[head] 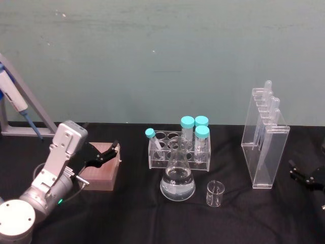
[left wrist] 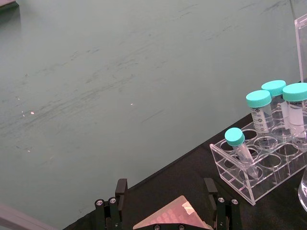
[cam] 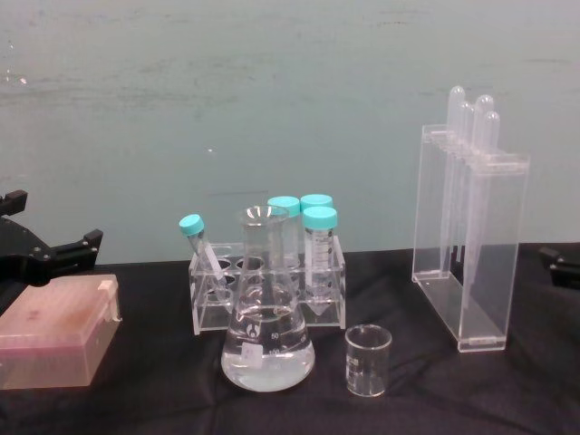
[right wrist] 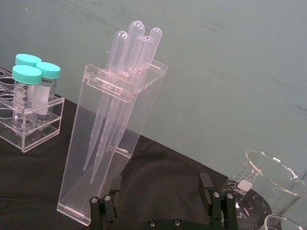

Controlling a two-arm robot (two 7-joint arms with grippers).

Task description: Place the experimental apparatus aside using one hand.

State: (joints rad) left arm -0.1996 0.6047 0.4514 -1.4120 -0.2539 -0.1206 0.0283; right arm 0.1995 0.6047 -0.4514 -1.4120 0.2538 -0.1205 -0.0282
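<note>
A: Two grippers, you see? How are they?
B: Your left gripper [head: 112, 153] hangs over the pink box [head: 101, 175], fingers [left wrist: 121, 189] spread apart. Your right gripper [head: 295, 170] sits near the pipette stand [head: 264, 147], fingers [right wrist: 206, 184] apart too, not touching it.
A: And the glass things?
B: The flask [head: 177, 179] and small beaker [head: 215, 193] stand side by side before the tube rack [head: 179, 151].

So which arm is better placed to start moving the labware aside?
Probably right. The right gripper sits open just beside the pipette stand, the nearest piece. The left gripper hovers open over the pink box, though nearer to the flask.
</note>
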